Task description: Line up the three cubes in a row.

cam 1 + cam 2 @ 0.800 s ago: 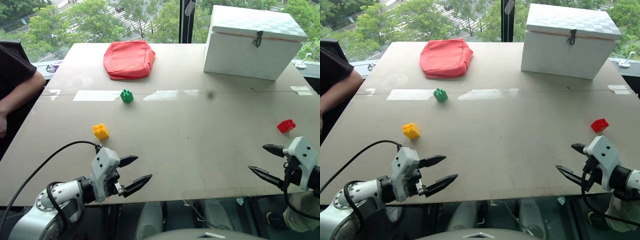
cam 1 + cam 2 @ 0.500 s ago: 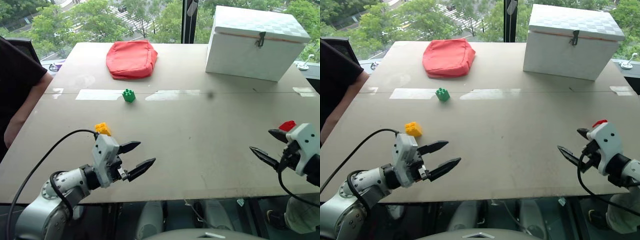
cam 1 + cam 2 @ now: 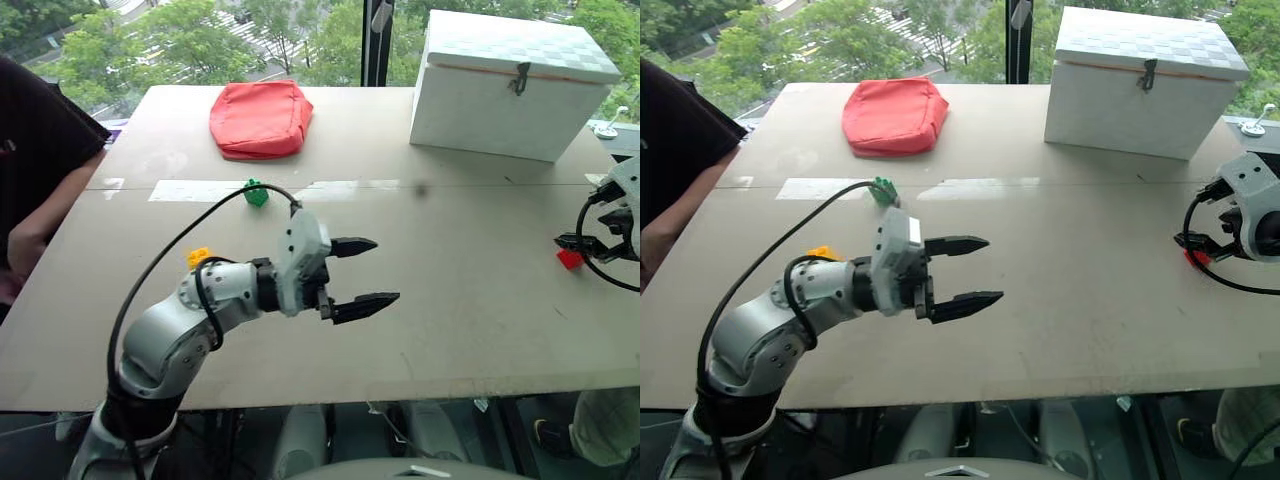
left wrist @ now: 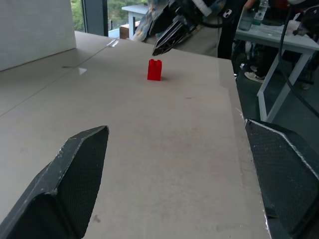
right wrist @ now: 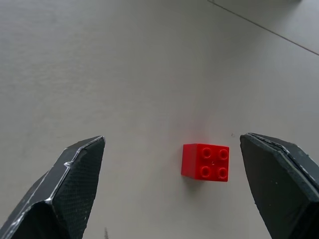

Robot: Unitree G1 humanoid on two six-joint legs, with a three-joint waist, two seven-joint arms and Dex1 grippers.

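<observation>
With my right gripper [image 5: 169, 199] poised above the small red studded plastic block [image 5: 205, 162], the step in hand is, as I judge it, the first pick. Its black fingers [image 5: 65, 189] stand wide apart and hold nothing; in the right wrist view the red block lies on the bare bench [image 3: 450, 300] between them, nearer one finger than the other. A good grasp would centre the block between the fingers before I descend, with the pads meeting two flat side faces squarely, not the corners, and closing below the studs.

At the right edge of the left eye view the red block [image 3: 570, 259] sits just under my right gripper [image 3: 585, 240]. The small green studded plastic block [image 3: 256, 192] stands in the upper left, partly behind a black cable; the small yellow studded plastic block [image 3: 200, 257] shows at centre left, behind my left arm. All three lie well apart.

My left gripper [image 3: 362, 272] hangs over the middle of the bench, fingers spread and empty; it should stay clear of the row's intended line.
</observation>
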